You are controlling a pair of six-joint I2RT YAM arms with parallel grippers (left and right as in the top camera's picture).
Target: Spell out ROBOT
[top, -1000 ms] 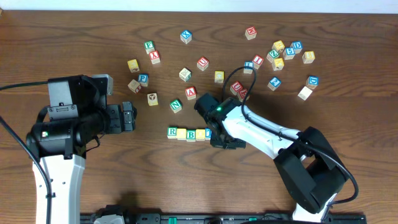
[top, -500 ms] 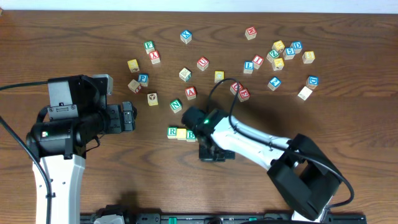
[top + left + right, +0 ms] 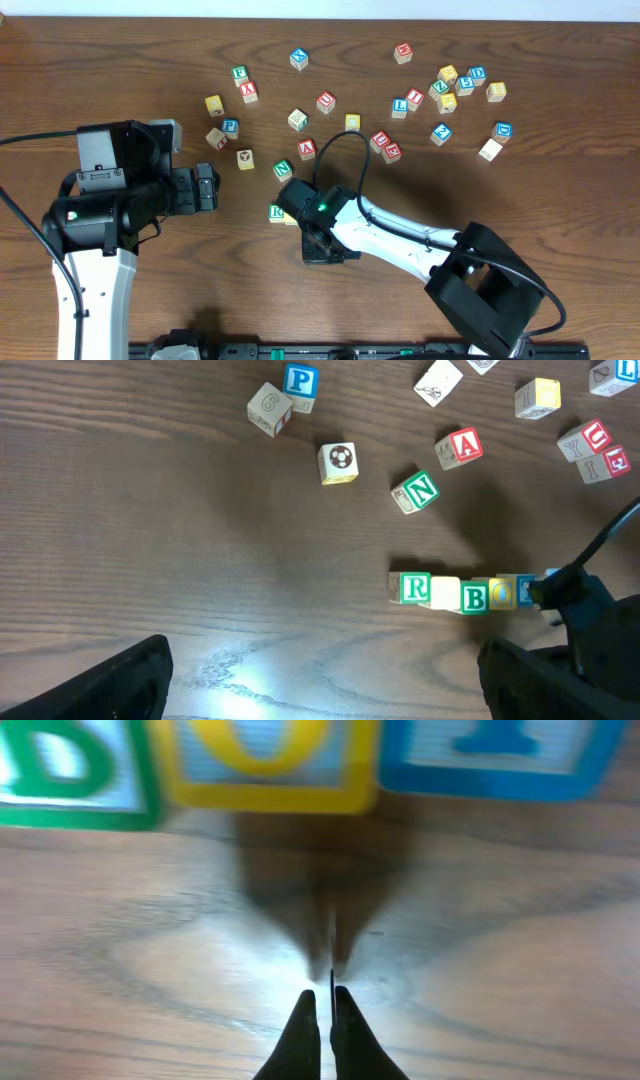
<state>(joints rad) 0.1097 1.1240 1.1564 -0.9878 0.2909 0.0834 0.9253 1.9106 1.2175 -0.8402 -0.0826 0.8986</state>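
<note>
Robot's right gripper (image 3: 325, 1020) points low at the wooden table (image 3: 520, 950), its two dark fingertips (image 3: 305, 1020) pinched into a narrow sliver and holding nothing. Just ahead of the tips, across a strip of bare, brightly lit wood, stands the line of letter blocks. The yellow-framed O block (image 3: 265, 750) sits straight in front of the gripper. The green B block (image 3: 70, 760) touches it on the left of the wrist view. A blue-framed block (image 3: 500, 755) is on the right, its letter cut off by the frame edge.

Seen from the left wrist, the line runs on past the B block to a pale block (image 3: 444, 594) with no readable letter on top. It ends with the green R block (image 3: 415, 588) at the far end from the right arm, the blocks set side to side. From overhead, the right arm covers most of the line and only the R block end shows.

The left gripper (image 3: 322, 655) hangs well back from the line, its fingers (image 3: 110, 680) spread wide and empty. Beyond the line from that hand lie loose blocks. A green N block (image 3: 415, 490) is nearest, with a red A block (image 3: 460, 445) near it. A soccer-ball block (image 3: 339, 462) and a blue P block (image 3: 299, 380) lie farther out.
</note>
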